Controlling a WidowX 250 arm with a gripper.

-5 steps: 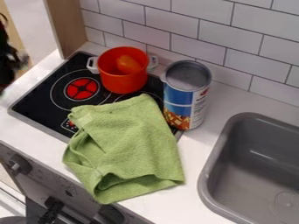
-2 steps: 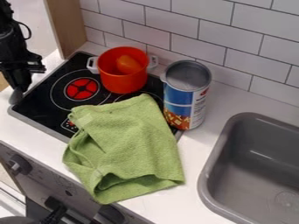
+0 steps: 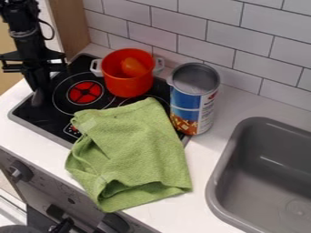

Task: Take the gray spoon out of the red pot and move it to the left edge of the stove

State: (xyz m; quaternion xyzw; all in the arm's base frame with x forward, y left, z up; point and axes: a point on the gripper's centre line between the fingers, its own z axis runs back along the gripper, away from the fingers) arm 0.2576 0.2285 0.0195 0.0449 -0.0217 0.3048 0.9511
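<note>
Cooktop edges: the black cooktop [image 3: 47,119] has a grey rim; its left corner shows below the claw [image 3: 37,98], and a cloth lies over its front right part
Cloth: the green cloth [image 3: 137,150] is rumpled, runs from the cooktop across the white counter [image 3: 213,144] and reaches the counter's front edge
Open room: dark cooktop lies between claw and cloth, with a red burner mark [image 3: 84,92] in it; a strip of white counter runs between can and sink
Back edge: a tiled wall [image 3: 261,50], with a wooden panel [image 3: 70,27] at the left
Pot: the orange-red pot [image 3: 128,84] stands upright at the back of the cooktop, right of the claw and well apart from it; a rounded orange item [image 3: 133,67] is inside
Can: the tall can [image 3: 202,111] stands upright just beside the cloth; its contents are hidden under a grey top
Sink: grey sink [image 3: 214,182] at the right, a drain [image 3: 298,207] in its floor
Claw: upper left, low over the cooktop's left side; I cannot tell whether it is released or clenched, or grasping anything
</note>
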